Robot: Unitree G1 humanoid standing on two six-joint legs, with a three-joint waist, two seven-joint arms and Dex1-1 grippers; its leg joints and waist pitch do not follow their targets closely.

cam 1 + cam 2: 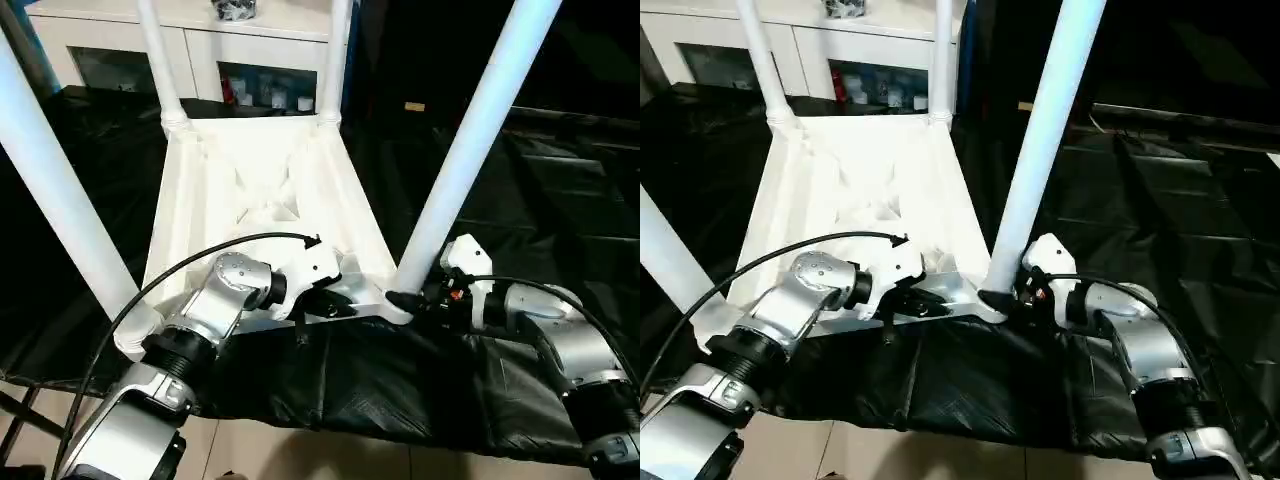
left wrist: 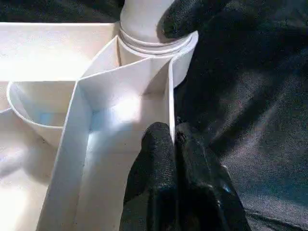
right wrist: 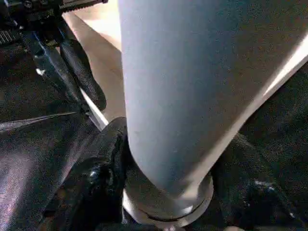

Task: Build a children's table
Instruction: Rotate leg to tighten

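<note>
Legs stood up from all four corner sockets of the children's table (image 1: 262,190), which lay upside down on a counter draped in black sheeting (image 1: 420,390), its ribbed underside facing up. Two far legs (image 1: 160,60) rose near a white cabinet (image 1: 120,45) behind, and two near legs flanked the robot's forearms.

At the near edge, the left claw (image 2: 174,139) had its black fingers pressed together on the thin upright rim of the top (image 2: 169,96), pinching that wall just beside the corner socket. The right claw (image 3: 168,192) sat at the base of the near right leg (image 1: 470,150), one finger on each side of the ridged collar (image 3: 168,211), gripping the leg where it entered the socket (the tube hid most of the contact, so how firmly it bore was hard to judge).

Assembly looked close to done, with perhaps only this last leg left to seat. As moulded plastic, the piece was probably light and fairly stiff, though the thin rim would likely flex under a hard pinch and the smooth tapered tubes would be slippery. Better holds were low on a leg at its collar, where the ridges give purchase, or on a rib near a socket, where the top seemed strongest.
</note>
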